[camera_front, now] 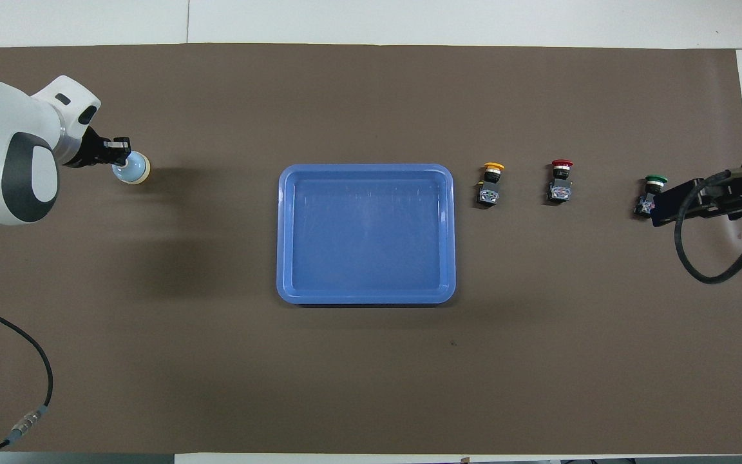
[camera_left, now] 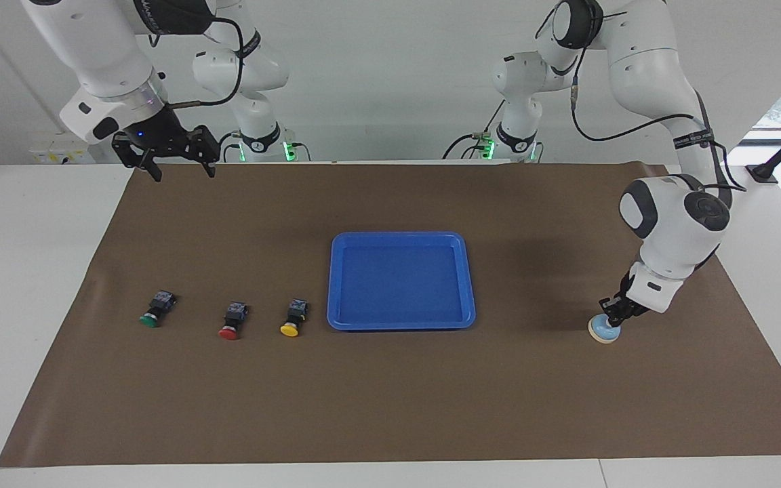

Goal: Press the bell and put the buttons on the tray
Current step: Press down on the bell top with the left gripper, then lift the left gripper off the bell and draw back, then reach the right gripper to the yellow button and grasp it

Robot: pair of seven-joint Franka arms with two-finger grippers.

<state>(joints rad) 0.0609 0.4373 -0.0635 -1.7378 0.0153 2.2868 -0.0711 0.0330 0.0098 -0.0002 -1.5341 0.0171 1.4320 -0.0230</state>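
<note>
Looking across the table, we list what we see.
Left gripper point(camera_left: 613, 318): down on top of the bell point(camera_left: 604, 330), at the left arm's end of the brown mat point(camera_left: 390, 407); we see its fingers drawn close together over the knob, and from overhead the tips touch the dome.
Bell: light blue dome on a cream rim, resting on the mat, well apart from the tray point(camera_left: 401, 237).
Right gripper point(camera_left: 182, 163): raised over the mat at the right arm's end, fingers spread wide with nothing between them; we take this arm as waiting.
Tray: bright blue, in the middle of the mat, with bare floor.
Yellow button point(camera_left: 293, 318): on the mat just beside the tray, toward the right arm's end.
Red button point(camera_left: 232, 320): next in the row, beside the yellow one.
Green button point(camera_left: 157, 310): last in the row, nearest the right arm's end.
Buttons' pose: we see all three lying with caps pointing away from the robots.
</note>
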